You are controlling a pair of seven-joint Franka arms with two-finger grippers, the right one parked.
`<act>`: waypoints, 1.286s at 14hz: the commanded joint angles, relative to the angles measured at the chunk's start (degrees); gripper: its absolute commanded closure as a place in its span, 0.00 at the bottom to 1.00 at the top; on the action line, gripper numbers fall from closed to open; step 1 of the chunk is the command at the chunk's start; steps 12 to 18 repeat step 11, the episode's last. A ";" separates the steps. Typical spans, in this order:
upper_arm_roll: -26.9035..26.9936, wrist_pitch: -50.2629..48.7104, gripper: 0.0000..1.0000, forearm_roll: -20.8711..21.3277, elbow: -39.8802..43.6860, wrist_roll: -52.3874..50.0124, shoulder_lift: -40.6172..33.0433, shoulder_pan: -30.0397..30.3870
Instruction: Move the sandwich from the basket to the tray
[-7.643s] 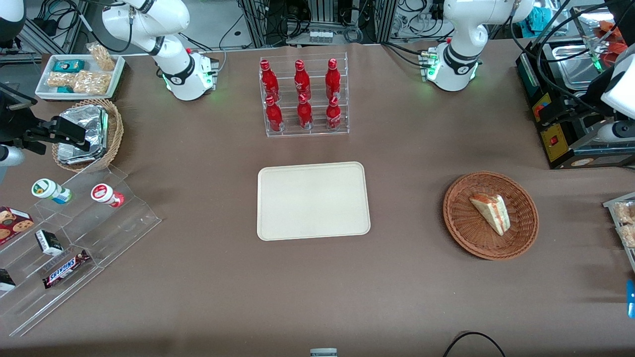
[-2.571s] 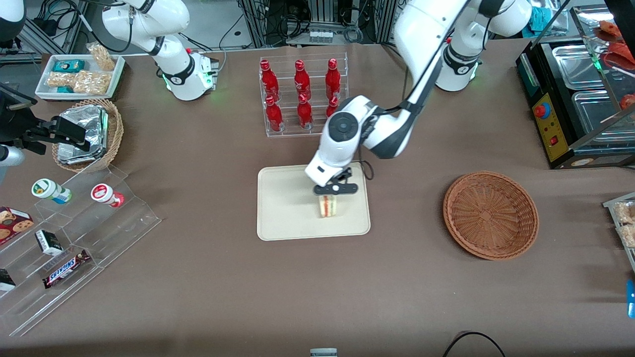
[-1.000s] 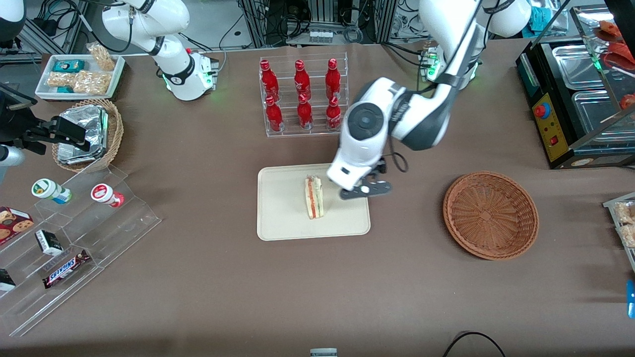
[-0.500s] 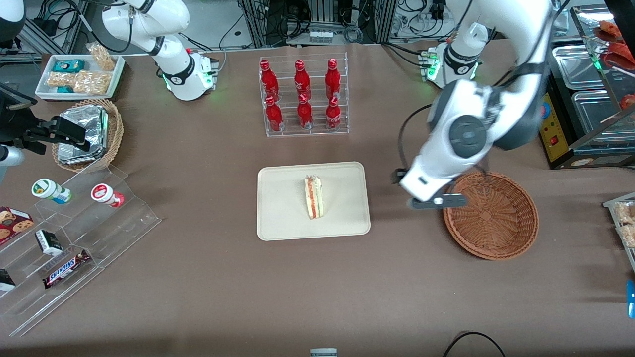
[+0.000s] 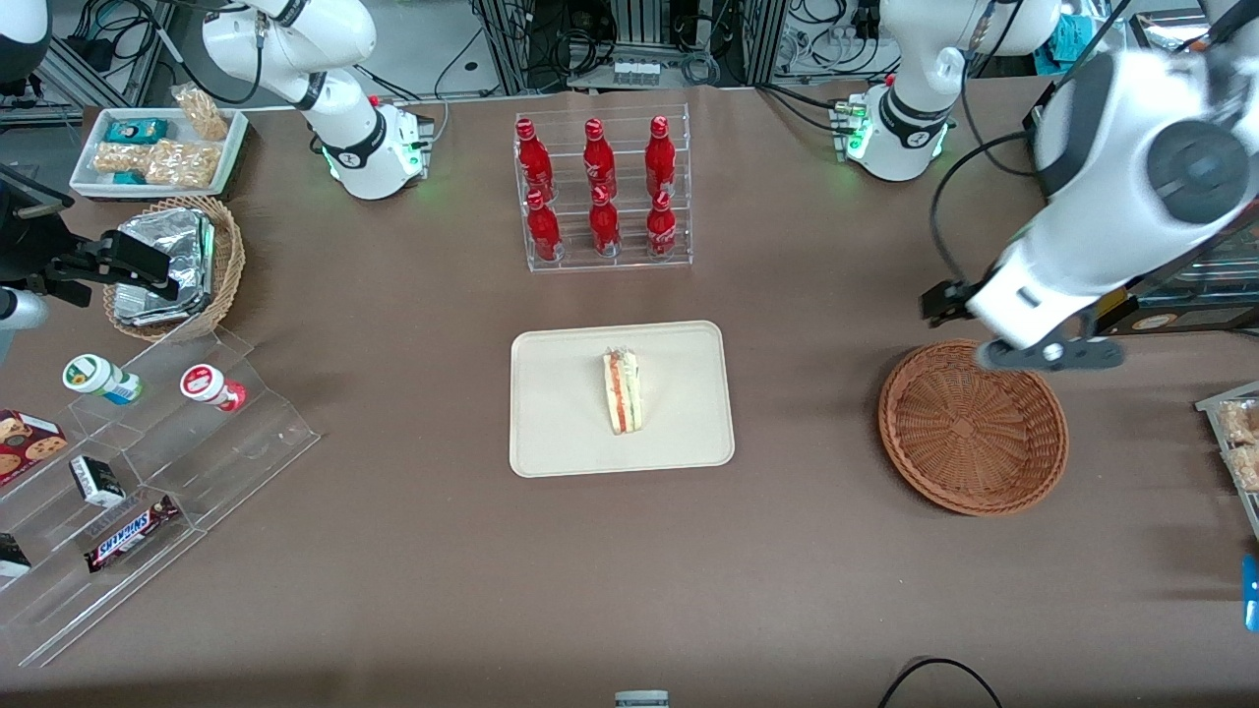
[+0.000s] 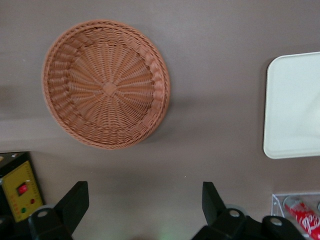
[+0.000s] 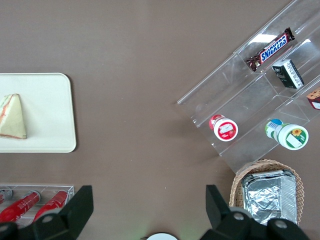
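Front view high over the table; both wrist views straight down, apparently sharing the tray point(image 6: 295, 105).

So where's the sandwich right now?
In the front view the sandwich stands on edge near the middle of the tray, nearer the camera than the bottle rack. The open gripper is above the basket.
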 commanded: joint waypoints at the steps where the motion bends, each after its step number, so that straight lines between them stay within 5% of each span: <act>1: -9.72 -3.57 0.00 0.87 3.14 3.82 -1.99 11.95; 7: -12.03 -4.03 0.00 -0.27 9.30 8.91 -1.90 20.78; 18: -11.42 -4.11 0.00 -0.27 9.22 9.28 -2.08 20.70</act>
